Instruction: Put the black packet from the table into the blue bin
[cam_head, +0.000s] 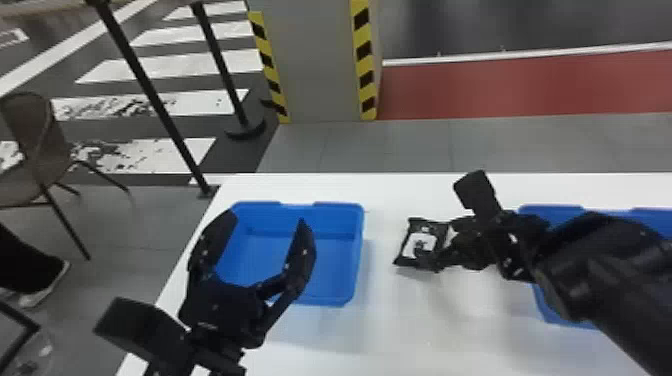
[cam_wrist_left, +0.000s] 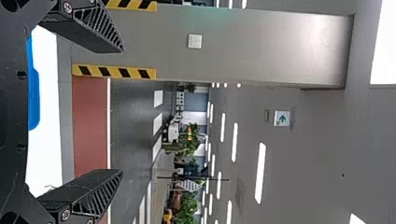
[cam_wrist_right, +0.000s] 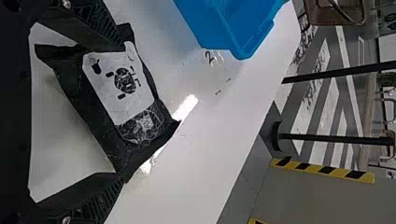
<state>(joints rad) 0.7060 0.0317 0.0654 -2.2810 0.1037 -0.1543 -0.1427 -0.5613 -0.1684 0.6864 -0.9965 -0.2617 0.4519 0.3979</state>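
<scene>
On the left half of my counter stands an open, rectangular blue plastic bin (cam_head: 332, 270), close to the counter's left edge; its plain blue floor and walls show past my left pincer (cam_head: 267, 219), which I hold in front of it with its fingers spread. A second blue plastic bin (cam_head: 550, 212) stands toward the right edge, partly behind my right arm, so I cannot tell what is inside.

Between the two bins, on the counter, is the black packet (cam_head: 420, 245), a soft, crinkled pouch with a white label. My right pincer (cam_head: 443, 245) is at its right side, fingers wide apart with the packet lying between them; I cannot tell whether they touch it.

The counter (cam_head: 385, 325) is white and smooth, with a glossy streak of light near the packet and a small handwritten mark close to the left-hand bin. Beyond its far edge rises a grey pillar (cam_head: 320, 60) with yellow-and-black striped corners. Left of that stand two slim black posts (cam_head: 145, 85) on a dark floor with white stripes, and a brown chair (cam_head: 37, 130); to the pillar's right runs a red floor strip (cam_head: 520, 87).
</scene>
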